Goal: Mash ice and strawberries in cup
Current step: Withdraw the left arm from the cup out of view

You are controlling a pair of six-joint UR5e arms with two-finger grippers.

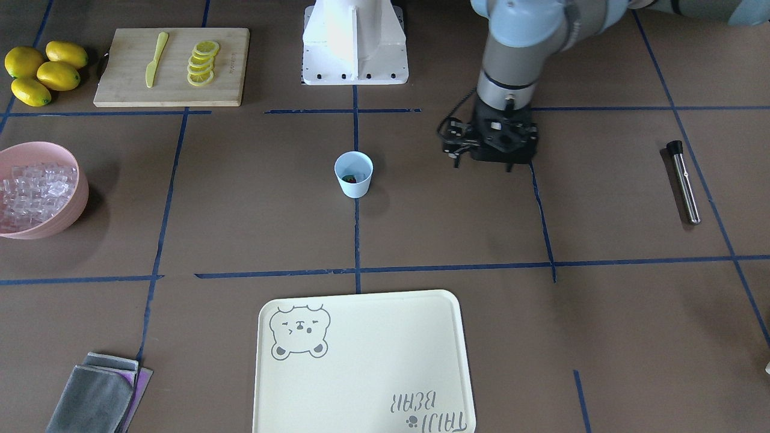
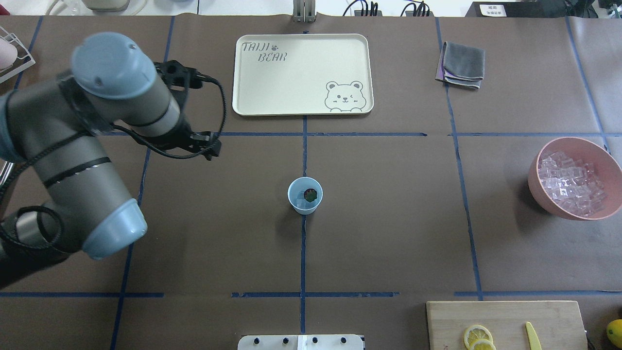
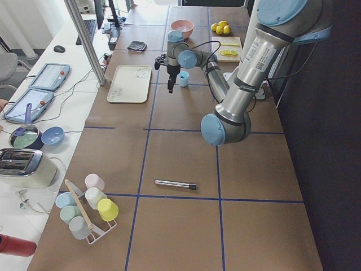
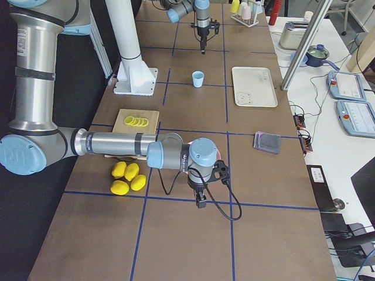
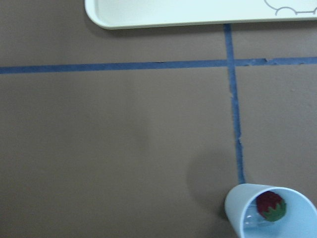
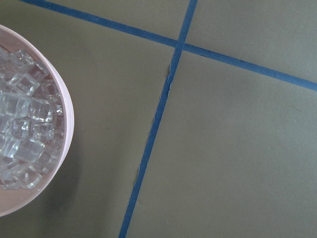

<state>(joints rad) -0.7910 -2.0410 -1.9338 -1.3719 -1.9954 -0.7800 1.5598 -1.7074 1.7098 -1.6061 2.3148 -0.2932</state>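
The pale-blue cup (image 1: 354, 174) stands upright at the table's middle and also shows in the overhead view (image 2: 305, 195). A dark-red strawberry (image 5: 270, 206) lies inside it, with something clear beside it. The ice (image 2: 573, 182) is piled in the pink bowl (image 2: 539, 194) at the robot's right. My left gripper (image 1: 490, 147) hangs pointing down above the table, to the cup's left side and apart from it; its fingers are open. My right gripper (image 4: 201, 203) hangs pointing down beside the bowl; it is open.
A metal rod with a black tip (image 1: 684, 180) lies at the far left. A cream tray (image 2: 301, 107) lies beyond the cup. A cutting board (image 1: 171, 96) holds lemon slices and a yellow knife, with whole lemons (image 1: 42, 72) beside it. Folded cloths (image 2: 461, 63) lie far right.
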